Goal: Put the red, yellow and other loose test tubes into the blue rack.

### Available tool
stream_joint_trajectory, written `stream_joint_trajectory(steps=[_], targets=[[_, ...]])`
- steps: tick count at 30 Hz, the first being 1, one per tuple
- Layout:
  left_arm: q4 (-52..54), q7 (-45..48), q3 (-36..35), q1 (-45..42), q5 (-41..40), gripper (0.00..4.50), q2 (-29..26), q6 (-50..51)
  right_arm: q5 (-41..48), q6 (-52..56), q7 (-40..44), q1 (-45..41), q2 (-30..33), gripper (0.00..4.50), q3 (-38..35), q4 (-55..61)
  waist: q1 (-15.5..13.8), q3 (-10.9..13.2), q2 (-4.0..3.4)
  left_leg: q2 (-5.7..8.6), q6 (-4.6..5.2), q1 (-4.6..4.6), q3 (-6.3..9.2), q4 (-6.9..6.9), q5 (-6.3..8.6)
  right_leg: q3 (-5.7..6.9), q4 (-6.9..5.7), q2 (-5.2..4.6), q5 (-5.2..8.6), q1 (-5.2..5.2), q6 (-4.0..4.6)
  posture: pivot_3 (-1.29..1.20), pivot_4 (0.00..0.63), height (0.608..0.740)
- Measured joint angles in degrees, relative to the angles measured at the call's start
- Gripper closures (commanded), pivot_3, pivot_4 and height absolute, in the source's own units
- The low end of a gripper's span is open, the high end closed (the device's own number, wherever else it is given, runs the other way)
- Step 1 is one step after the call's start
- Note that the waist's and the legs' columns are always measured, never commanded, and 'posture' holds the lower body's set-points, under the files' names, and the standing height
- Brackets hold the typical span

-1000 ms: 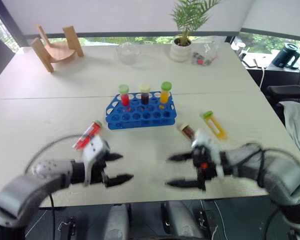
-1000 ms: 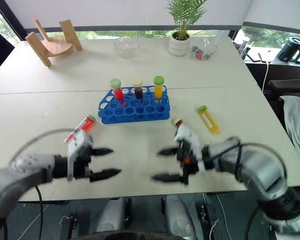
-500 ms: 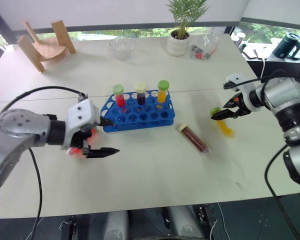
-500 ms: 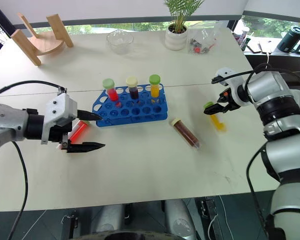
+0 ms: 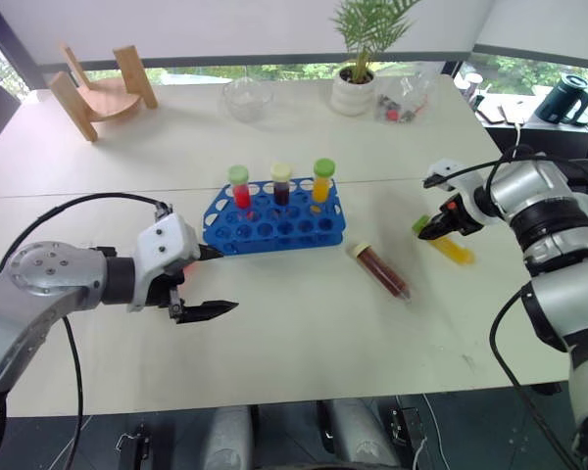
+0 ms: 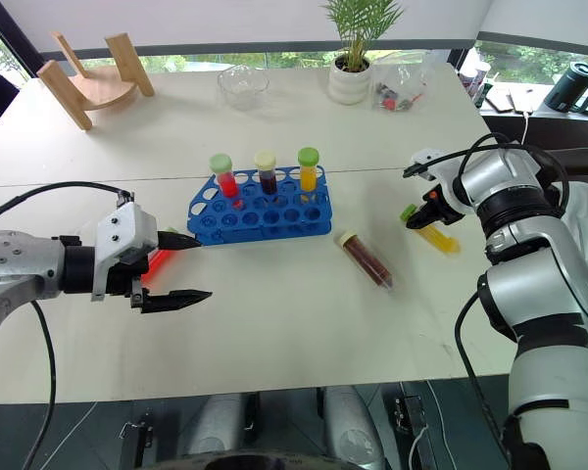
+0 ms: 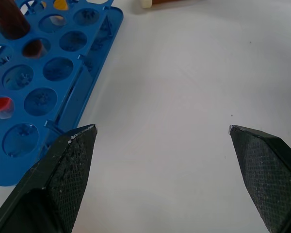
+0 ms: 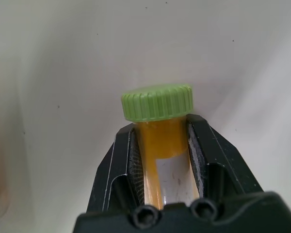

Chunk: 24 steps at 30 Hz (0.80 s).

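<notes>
Right end effector [image 8: 162, 145] clamps the yellow tube [image 8: 166, 150]; left end effector [image 7: 160, 141] gapes wide beside the blue rack [image 7: 43, 82].

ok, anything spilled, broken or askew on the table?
No spills or breakage. A brown tube lies loose beside the blue rack; a red tube lies behind the left claw; the right claw grips a yellow tube.

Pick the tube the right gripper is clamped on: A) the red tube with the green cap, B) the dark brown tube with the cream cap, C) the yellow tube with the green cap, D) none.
C: the right wrist view shows the right gripper shut on the yellow tube, just below its green cap.
</notes>
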State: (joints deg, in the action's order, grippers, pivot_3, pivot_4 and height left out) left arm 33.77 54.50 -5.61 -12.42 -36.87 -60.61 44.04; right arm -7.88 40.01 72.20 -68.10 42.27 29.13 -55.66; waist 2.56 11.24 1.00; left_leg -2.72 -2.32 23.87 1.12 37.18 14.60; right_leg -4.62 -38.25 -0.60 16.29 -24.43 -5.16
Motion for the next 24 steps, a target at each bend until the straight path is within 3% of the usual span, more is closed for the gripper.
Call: stream_joint_trajectory(steps=[4,6,8,13,16,24], targets=[[-3.04,1.11,-2.29,1.18,-0.20,0.00,0.04,-0.65,4.71,-5.99,0.91,3.86,-0.26,3.65,-8.38,6.77,0.75,0.04,-0.05,-0.02,0.00,-0.01,-0.03,0.00,0.00,-0.03,-0.04,0.00,-0.03,-0.03,0.01,0.00,0.150,0.740],[-6.47,2.16,-4.49,1.28,-0.69,0.00,0.04,-0.73,13.43,-8.38,0.17,6.90,-3.39,3.65,-18.81,19.18,1.76,0.10,-0.14,-0.05,0.00,-0.16,-0.05,-0.05,0.00,-0.12,-0.22,0.05,-0.02,-0.03,0.01,0.00,0.150,0.740],[-9.29,3.02,-5.77,0.86,-1.10,0.00,0.03,-0.73,19.18,-8.98,-7.47,10.76,-8.94,3.65,-27.93,34.22,1.64,0.06,-0.11,-0.09,0.00,-0.20,0.13,-0.10,0.00,0.02,-0.37,0.12,0.06,-0.02,0.14,0.00,0.150,0.740],[-15.53,5.54,-5.86,-0.23,-0.51,0.00,-0.15,-0.94,23.31,-9.62,-29.58,25.77,-25.17,3.65,-37.02,55.02,0.03,-0.06,0.08,-0.01,-0.09,-0.14,0.28,-0.05,-0.05,0.17,-0.48,0.02,0.15,0.03,0.23,0.00,0.150,0.740],[-17.77,6.77,-5.20,-1.75,0.83,0.00,-1.17,-1.39,23.73,-10.57,-37.74,32.82,-32.21,3.65,-36.34,58.71,-0.11,-0.02,0.02,0.07,-0.48,-0.08,0.23,-0.03,-0.27,0.12,-0.52,-0.06,0.07,-0.01,0.09,0.00,0.150,0.740],[-19.24,8.92,-1.74,-6.72,2.48,0.00,-1.53,-1.68,19.94,-20.23,-46.58,38.02,-35.68,3.65,-32.48,59.88,0.08,-0.04,0.04,0.06,-0.68,-0.26,0.22,-0.08,-0.39,0.08,-0.76,0.02,0.05,0.00,0.06,0.00,0.150,0.740]])
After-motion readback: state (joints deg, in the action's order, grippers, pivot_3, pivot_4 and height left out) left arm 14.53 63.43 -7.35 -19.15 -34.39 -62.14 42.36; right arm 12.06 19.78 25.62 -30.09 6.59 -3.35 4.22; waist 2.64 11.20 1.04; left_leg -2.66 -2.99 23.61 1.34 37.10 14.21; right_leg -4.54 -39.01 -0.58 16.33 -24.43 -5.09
